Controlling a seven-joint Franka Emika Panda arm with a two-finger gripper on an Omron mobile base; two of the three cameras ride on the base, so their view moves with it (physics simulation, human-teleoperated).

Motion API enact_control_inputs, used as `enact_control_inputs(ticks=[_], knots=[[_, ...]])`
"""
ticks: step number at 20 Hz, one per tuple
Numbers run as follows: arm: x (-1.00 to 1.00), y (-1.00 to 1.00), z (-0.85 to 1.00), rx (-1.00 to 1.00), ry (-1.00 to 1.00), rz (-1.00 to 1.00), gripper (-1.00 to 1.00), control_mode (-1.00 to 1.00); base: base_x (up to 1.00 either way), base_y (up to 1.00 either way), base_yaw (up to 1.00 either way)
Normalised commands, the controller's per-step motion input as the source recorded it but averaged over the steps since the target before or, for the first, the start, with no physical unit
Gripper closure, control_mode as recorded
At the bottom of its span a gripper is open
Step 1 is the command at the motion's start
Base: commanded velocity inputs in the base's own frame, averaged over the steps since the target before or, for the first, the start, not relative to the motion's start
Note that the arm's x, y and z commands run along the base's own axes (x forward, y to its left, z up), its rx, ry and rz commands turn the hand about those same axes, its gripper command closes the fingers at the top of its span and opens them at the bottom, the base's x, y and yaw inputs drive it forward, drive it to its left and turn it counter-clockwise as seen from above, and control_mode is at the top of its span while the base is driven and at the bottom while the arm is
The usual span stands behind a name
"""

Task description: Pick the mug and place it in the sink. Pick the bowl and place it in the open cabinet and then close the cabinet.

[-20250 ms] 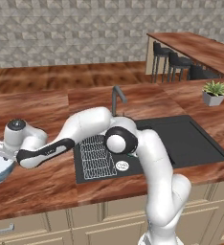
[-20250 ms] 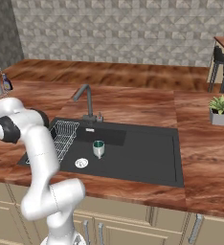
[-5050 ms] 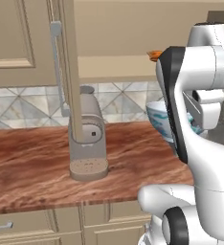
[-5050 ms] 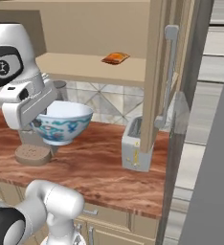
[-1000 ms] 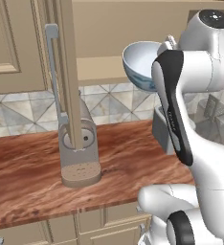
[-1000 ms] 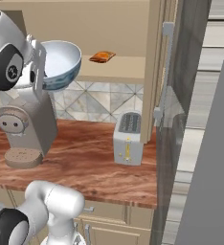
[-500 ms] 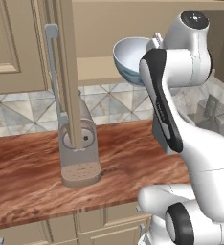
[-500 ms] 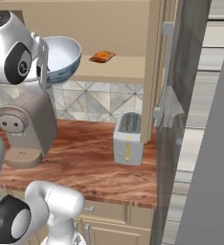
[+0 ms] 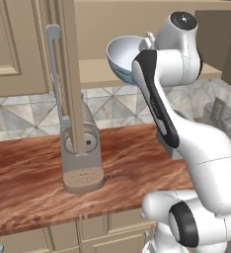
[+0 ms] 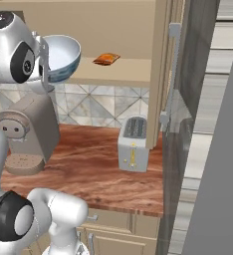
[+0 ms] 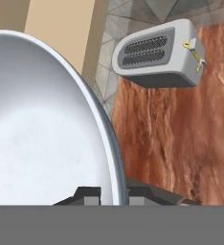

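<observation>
- The step in hand is the second one: the bowl (image 10: 61, 56) is carried toward the open cabinet (image 10: 133, 69).
- The gripper (image 11: 114, 195) pinches the bowl's rim, one finger inside and one outside, jaws narrow.
- The bowl hangs tilted at the front edge of the cabinet's shelf, at its left end, not yet resting on it.
- The arm is raised high, elbow bent, hand at shelf level.
- Next, I think, the bowl must go deeper over the shelf, beside the small orange item (image 10: 106, 59), before release.

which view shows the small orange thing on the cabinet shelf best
The right base view: the small flat orange item lies in full sight on the beige open cabinet's shelf, right of the big white bowl with pale blue outside. In the left base view the arm and bowl stand before that shelf.
</observation>
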Motion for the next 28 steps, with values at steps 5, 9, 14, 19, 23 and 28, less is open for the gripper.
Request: enact_control_inputs(ticks=[5, 9, 14, 19, 23, 28], knots=[[0.22, 0.09, 0.13, -0.02, -0.04, 0.00, 1.00, -1.00, 0.00, 0.00, 0.00], [0.32, 0.15, 0.07, 0.00, 0.00, 0.00, 1.00, -1.00, 0.00, 0.00, 0.00], [0.28, 0.16, 0.00, 0.00, -0.01, 0.00, 1.00, -1.00, 0.00, 0.00, 0.00], [0.23, 0.05, 0.00, 0.00, -0.03, 0.00, 1.00, -1.00, 0.00, 0.00, 0.00], [0.24, 0.00, 0.00, 0.00, -0.06, 0.01, 1.00, -1.00, 0.00, 0.00, 0.00], [0.33, 0.00, 0.00, 0.00, -0.05, 0.03, 1.00, -1.00, 0.00, 0.00, 0.00]])
